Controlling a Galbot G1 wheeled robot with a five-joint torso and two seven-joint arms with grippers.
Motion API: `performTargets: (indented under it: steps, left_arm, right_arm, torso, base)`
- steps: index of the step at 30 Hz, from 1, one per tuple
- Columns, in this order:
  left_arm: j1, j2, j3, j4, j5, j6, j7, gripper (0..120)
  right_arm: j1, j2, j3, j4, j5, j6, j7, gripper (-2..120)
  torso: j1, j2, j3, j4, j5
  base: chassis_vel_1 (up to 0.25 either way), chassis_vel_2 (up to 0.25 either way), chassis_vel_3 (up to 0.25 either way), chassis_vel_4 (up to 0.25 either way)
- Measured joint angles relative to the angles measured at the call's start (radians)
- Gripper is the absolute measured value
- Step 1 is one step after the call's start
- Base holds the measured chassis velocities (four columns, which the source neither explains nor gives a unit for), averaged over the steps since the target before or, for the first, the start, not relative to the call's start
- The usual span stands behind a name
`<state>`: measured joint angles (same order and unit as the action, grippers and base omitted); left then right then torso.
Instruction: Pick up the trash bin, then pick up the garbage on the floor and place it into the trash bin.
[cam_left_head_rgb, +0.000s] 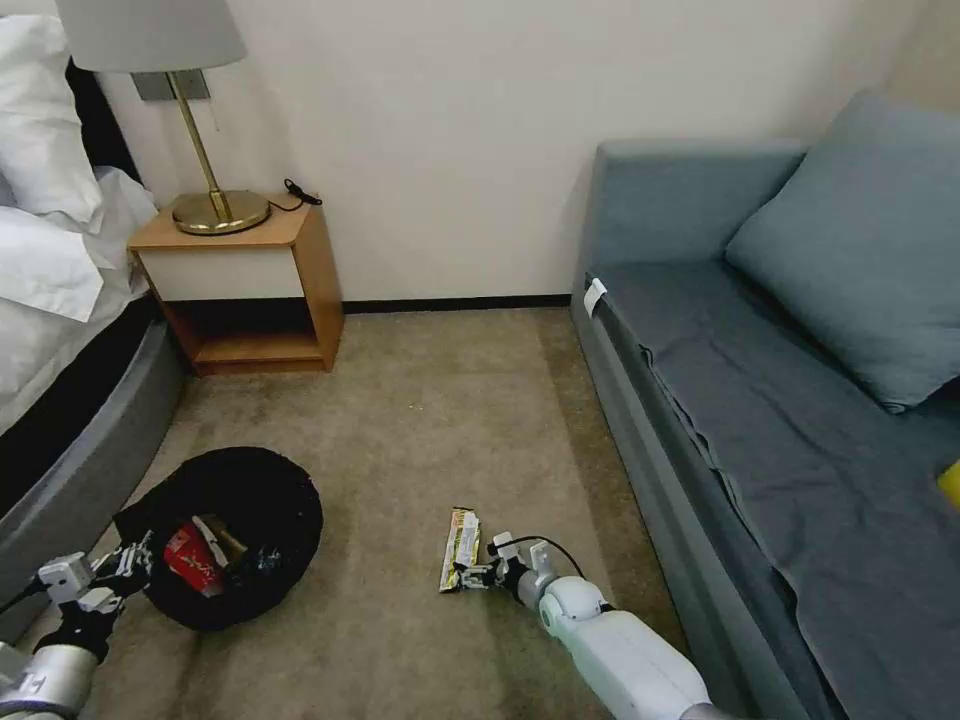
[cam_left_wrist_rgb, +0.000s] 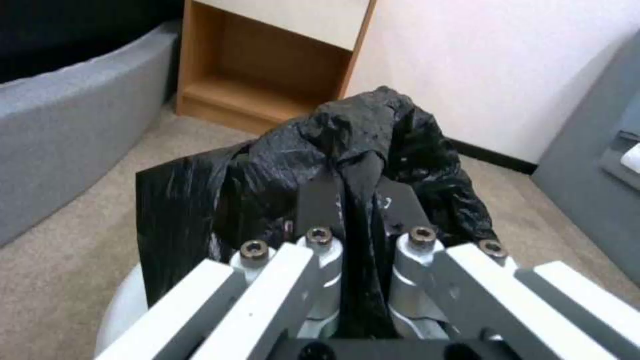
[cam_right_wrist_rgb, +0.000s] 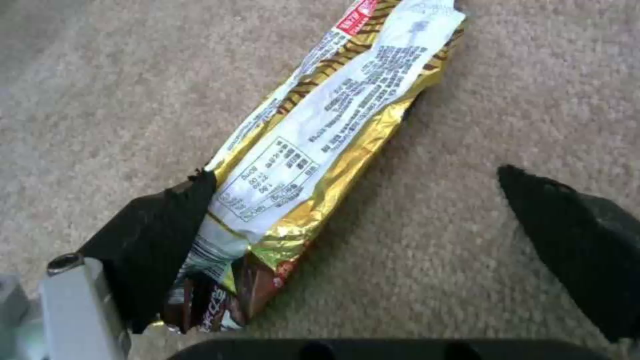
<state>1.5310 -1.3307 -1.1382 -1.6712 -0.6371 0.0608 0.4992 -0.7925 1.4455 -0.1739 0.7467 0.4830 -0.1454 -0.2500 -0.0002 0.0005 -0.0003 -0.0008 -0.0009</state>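
Carpet (cam_left_head_rgb: 420, 420) at lower centre of head view carries foil wrapper (cam_left_head_rgb: 459, 549); right tool (cam_left_head_rgb: 478, 575) spread wide at its near end, one pad overlapping its edge. Left tool (cam_left_wrist_rgb: 363, 200) pinched on black liner of trash bin (cam_left_head_rgb: 235, 535), lower left; bin contents partly hidden, red wrapper (cam_left_head_rgb: 190, 565) visible.

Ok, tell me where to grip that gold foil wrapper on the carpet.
Take the foil wrapper at its near, torn end, from above. It lies flat and long on the carpet, so pinch across its narrow width. The right gripper is open, one finger at that end's edge.
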Motion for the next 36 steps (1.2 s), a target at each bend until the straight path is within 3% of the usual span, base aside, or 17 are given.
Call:
performTargets:
  steps: [11, 14, 25, 34, 36]
  left_arm:
    - [-0.003, -0.001, 0.003, 0.004, 0.004, 0.001, -0.001, 4]
    - [-0.003, -0.003, 0.004, 0.006, 0.006, 0.001, -0.002, 4]
    - [-0.002, -0.006, 0.002, 0.003, 0.007, 0.0, -0.001, 4]
    - [0.001, -0.009, -0.002, 0.002, 0.006, 0.0, -0.001, 4]
    - [0.002, -0.009, -0.002, 0.001, 0.005, 0.0, -0.001, 4]
  right_arm:
    - [0.002, 0.013, -0.002, -0.013, -0.018, 0.013, -0.011, 100]
    - [0.0, 0.015, -0.004, -0.014, -0.022, 0.02, -0.021, 99]
    - [0.002, 0.017, -0.004, -0.026, -0.026, 0.043, -0.028, 99]
    - [0.001, 0.012, -0.002, -0.019, -0.026, 0.057, -0.031, 99]
    - [-0.004, 0.002, 0.001, -0.003, -0.022, 0.061, -0.031, 94]
  torso:
    - [0.0, 0.0, 0.0, 0.0007, 0.0007]
    - [0.0, 0.0, 0.0, 0.0022, 0.0025]
    - [0.0, 0.0, 0.0, 0.0008, 0.001]
    - [0.0, -0.001, 0.0, 0.0011, 0.0012]
    - [0.0, -0.001, 0.001, 0.0011, 0.0011]
  base:
    - [0.0, 0.0, 0.0, 0.0]
    - [0.0, 0.0, 0.0, 0.0]
    - [0.0, 0.0, 0.0, 0.0]
    - [0.0, 0.0, 0.0, 0.0]
    - [0.0, 0.0, 0.0, 0.0]
